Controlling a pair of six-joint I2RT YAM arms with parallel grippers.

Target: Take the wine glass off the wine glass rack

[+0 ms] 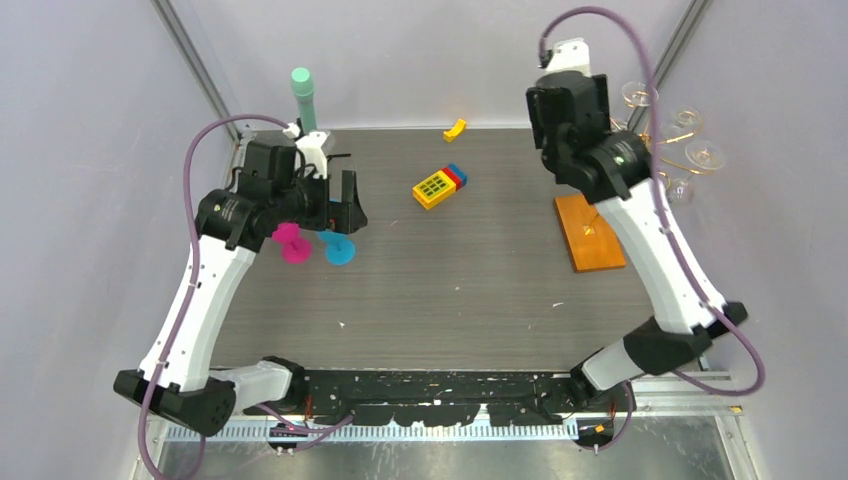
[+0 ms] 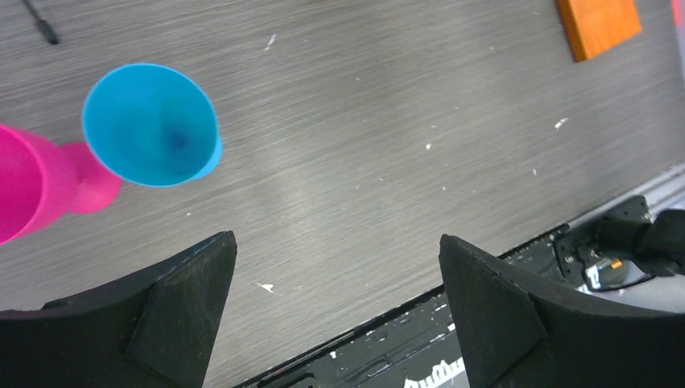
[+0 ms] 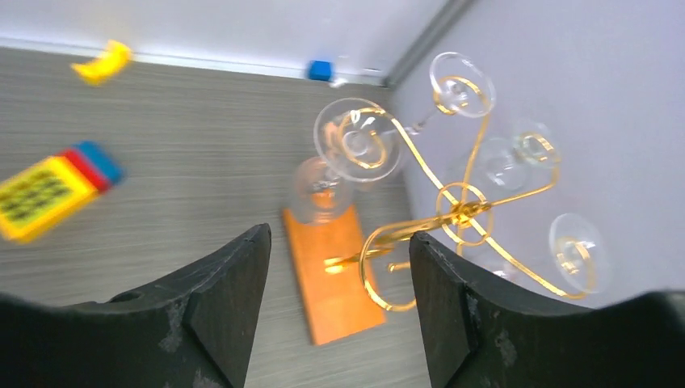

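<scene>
Surface (image 1: 450,290), grey and streaked, carries everything, with both arms bolted at its near edge. Left arm (image 1: 200,300) reaches up the left side, and its left claw (image 2: 335,242) hangs over bare grain with its fingers (image 2: 186,307) spread wide and nothing between them. Right arm (image 1: 650,250) stretches toward the far right corner, where the right claw (image 3: 338,242) hovers above the rack (image 3: 460,212), fingers apart and gripping nothing. This rack stands at the right edge of the surface on its orange-brown base (image 1: 590,232), its gold wire curling out into spiral arms. Several clear glasses hang from those spirals with their feet uppermost. The nearest glass (image 3: 359,141) sits on the spiral toward the surface's middle, its bowl hanging over the far end of the base, beyond the claw's fingertips and untouched by them. A teal tube (image 1: 303,95) stands upright at the far left. A pink cup (image 2: 40,186) and a blue cup (image 2: 149,125) sit just beside each other under the left wrist. A yellow keypad toy (image 1: 436,187) with red and blue blocks at one end lies in the middle of the far half, a small yellow curved piece (image 1: 455,129) lies near the far edge, and a tiny blue cube (image 3: 320,70) sits against the far edge behind the rack.
</scene>
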